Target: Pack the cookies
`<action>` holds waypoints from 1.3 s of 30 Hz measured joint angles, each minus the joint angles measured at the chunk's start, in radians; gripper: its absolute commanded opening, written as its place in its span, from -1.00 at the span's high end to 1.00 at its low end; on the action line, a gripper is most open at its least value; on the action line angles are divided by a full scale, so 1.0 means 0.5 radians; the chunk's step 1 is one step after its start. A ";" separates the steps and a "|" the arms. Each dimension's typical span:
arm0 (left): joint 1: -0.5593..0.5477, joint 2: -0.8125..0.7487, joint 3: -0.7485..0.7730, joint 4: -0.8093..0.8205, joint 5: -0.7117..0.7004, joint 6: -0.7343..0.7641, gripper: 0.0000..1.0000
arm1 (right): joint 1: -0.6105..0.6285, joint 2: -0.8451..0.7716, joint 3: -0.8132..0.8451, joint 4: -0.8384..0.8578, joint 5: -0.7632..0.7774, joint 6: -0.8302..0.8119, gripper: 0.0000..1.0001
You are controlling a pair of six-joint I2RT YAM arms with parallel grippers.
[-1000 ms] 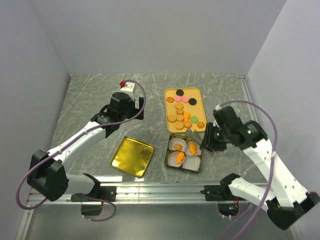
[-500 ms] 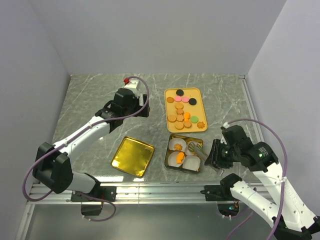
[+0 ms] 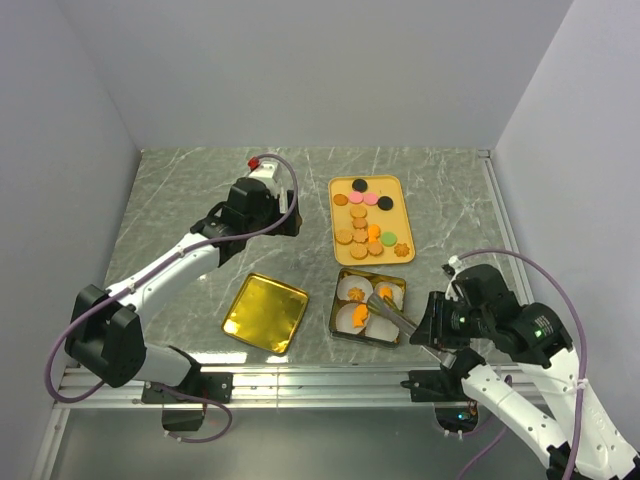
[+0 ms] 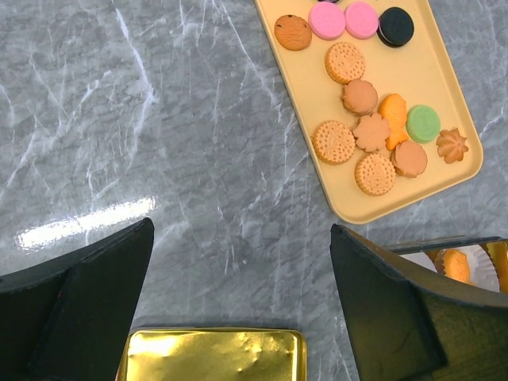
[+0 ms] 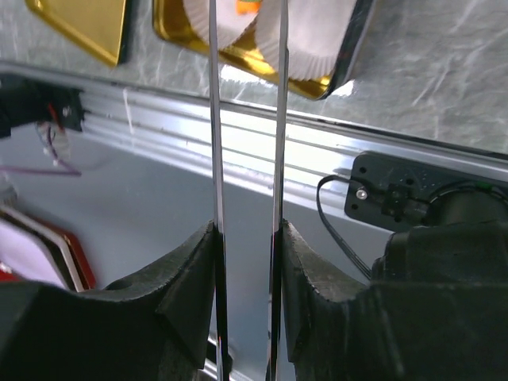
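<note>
Right end effector (image 5: 246, 262) partly closed, clamped on metal tongs (image 5: 215, 119), sits just right of gold tin (image 3: 335, 310), tong tips over the tin's white paper cups (image 3: 352, 288); left end effector (image 4: 238, 262) jaws fully apart, holding nothing, above bench (image 4: 159, 119) up-left of tin; cookies (image 4: 357, 135) mostly on yellow tray (image 4: 444, 71) just behind tin, a few orange ones in the tin's cups; gold lid (image 3: 265, 311) flat, left of tin
</note>
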 measured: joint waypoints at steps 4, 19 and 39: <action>0.000 -0.002 -0.001 -0.004 0.002 -0.002 -0.99 | 0.021 0.020 -0.021 -0.005 -0.051 -0.047 0.44; -0.019 0.053 0.002 0.005 0.420 0.056 -0.76 | 0.028 0.176 0.141 0.002 0.082 -0.023 0.46; -0.422 0.809 0.575 -0.489 0.829 0.343 -0.25 | 0.029 0.533 0.905 0.501 0.446 0.142 0.44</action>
